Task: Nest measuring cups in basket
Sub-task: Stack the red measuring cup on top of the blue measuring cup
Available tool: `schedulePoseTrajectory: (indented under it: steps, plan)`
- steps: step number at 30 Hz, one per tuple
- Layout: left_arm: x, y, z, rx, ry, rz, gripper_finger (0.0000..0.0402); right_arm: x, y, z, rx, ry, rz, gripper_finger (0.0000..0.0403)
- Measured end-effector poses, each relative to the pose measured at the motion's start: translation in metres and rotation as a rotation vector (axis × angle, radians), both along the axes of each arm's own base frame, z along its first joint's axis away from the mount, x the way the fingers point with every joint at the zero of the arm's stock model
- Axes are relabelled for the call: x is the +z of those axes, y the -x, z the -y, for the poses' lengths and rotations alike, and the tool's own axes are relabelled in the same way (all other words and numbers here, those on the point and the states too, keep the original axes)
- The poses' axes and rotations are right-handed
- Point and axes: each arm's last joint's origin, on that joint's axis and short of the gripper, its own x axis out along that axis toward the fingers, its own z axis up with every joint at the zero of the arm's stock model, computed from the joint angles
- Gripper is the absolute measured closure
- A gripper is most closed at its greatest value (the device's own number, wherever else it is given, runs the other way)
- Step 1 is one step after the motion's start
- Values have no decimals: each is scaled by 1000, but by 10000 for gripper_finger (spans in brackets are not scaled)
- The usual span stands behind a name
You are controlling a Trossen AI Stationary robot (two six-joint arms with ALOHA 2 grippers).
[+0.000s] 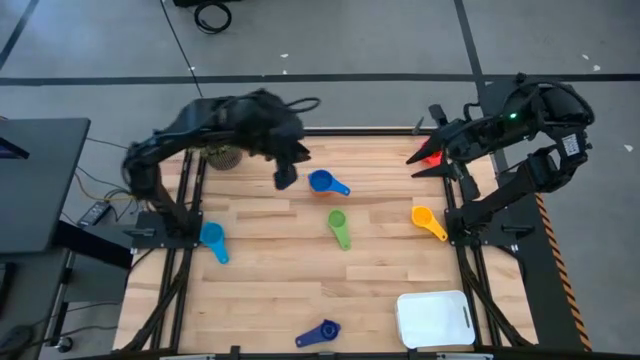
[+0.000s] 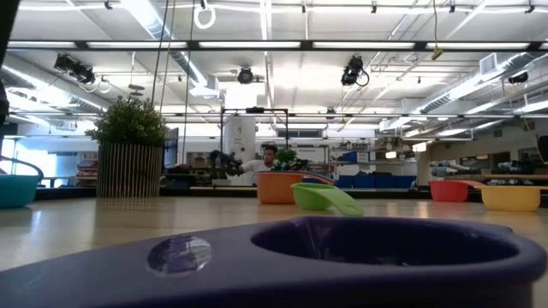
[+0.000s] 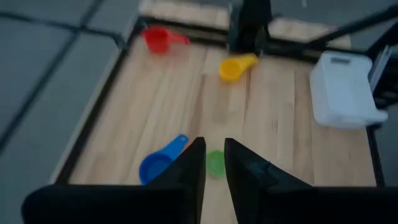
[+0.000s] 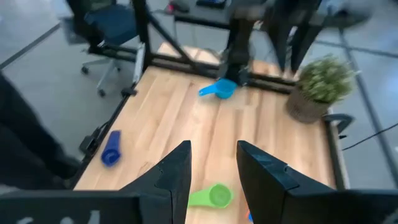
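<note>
where overhead misses it, orange cup (image 2: 279,186) low

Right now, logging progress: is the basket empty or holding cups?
Empty. The white basket shows only bare interior in the high view; every cup lies outside on the table.

One camera is hanging above the tabletop (image 1: 300,260), looking straight down and taking in both arms and the surrounding floor. Another is sitting at tabletop level, very near the dark blue cup (image 2: 342,257) that is filling its foreground, and facing level across the wood into the room. The left wrist camera is looking forward between its own fingers (image 3: 193,168) across the tabletop toward the white basket (image 3: 342,90). The right wrist camera is looking the opposite way toward the potted plant (image 4: 320,84). Both wrist views are sharing the green cup (image 3: 215,163) with the overhead one.
</note>
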Motion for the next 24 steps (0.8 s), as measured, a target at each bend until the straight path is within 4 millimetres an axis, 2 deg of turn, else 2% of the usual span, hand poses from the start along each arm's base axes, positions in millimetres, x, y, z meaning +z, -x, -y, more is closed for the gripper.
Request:
schedulePoseTrajectory:
  steps: [7, 13, 19, 24]
  plan:
    - [34, 61, 35, -4, -30, 98, 336, -24, -15, -3, 64, -31, -33, 267]
    - [46, 114, 56, 89, -22, 125, 336, -45, -12, -3, 66, -30, 28, 267]
    - [45, 150, 76, 147, -8, 141, 336, -64, 1, -1, 11, -130, 139, 267]
    - [24, 163, 93, 171, -5, 135, 336, -82, 8, -1, -14, -193, 186, 267]
